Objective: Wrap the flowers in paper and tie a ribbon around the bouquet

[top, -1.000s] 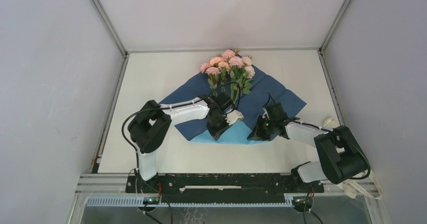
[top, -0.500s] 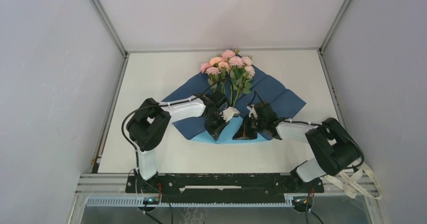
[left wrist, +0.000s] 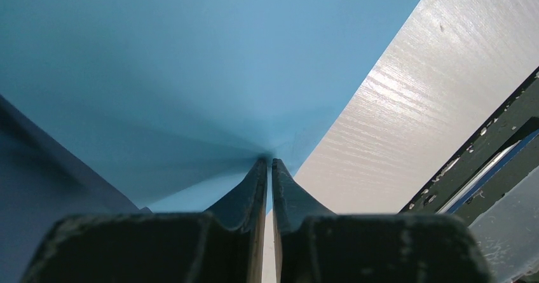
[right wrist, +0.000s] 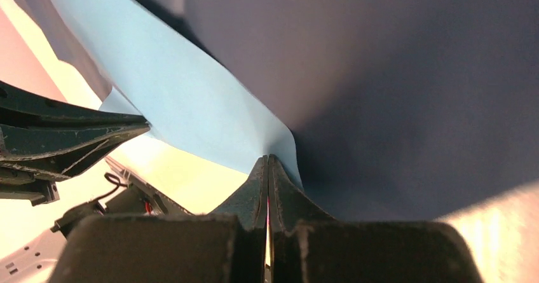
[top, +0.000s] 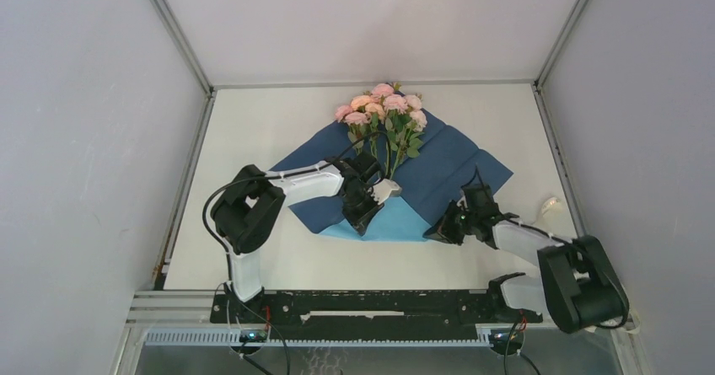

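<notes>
Paper [top: 447, 168] creased, navy face, light-blue near fold

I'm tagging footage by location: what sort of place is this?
Probably a lab robot cell, not a florist's: left arm and right arm bolted at a white table, plain grey wall panels, metal frame rails around it.

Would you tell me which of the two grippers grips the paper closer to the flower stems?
The left gripper: it pinches the paper close by the flower stems, whereas the right gripper pinches its folded edge farther off to the right.
</notes>
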`<state>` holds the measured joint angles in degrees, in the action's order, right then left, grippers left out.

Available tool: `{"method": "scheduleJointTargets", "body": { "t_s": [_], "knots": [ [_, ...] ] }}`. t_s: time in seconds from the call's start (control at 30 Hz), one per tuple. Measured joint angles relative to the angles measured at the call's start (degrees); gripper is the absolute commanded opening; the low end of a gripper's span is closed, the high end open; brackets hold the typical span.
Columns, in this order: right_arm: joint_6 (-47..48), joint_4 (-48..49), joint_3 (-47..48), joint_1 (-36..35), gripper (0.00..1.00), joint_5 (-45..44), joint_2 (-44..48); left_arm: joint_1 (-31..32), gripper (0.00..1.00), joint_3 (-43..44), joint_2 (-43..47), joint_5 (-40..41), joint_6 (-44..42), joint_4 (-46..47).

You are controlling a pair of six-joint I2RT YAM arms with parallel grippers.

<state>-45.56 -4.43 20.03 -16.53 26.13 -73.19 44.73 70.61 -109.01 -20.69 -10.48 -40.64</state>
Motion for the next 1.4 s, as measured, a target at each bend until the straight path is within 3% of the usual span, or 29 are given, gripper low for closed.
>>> {"method": "scheduleJointTargets", "body": {
  "t_s": [0.17,0.37,0.53,0.8,1.2,1.4],
  "knots": [
    [1.1,-7.6,-2.5,6.3,0.00,-1.6,8.6,0.0,0.12,0.0,0.2,0.7,0.0,0.0],
    [2.5,-18.4,-1.8,11.8,0.33,-5.9,20.8,0.2,0.13,0.0,0.3,1.0,0.0,0.0],
    [-1.3,-23.6,-1.6,9.2,0.52,-8.2,30.1,0.2,0.13,0.0,0.3,1.0,0.0,0.0],
    [-13.3,-25.6,-5.4,-4.4,0.58,-14.1,34.5,0.3,0.14,0.0,0.3,1.1,0.0,0.0],
    [-19.6,-15.1,-6.1,-8.6,0.60,-23.4,27.3,0.5,0.14,0.0,0.4,1.6,0.0,0.0],
    [-21.7,-11.1,-6.1,-13.6,0.66,-27.5,25.2,0.7,0.14,0.0,0.4,2.0,0.0,0.0]
  ]
}}
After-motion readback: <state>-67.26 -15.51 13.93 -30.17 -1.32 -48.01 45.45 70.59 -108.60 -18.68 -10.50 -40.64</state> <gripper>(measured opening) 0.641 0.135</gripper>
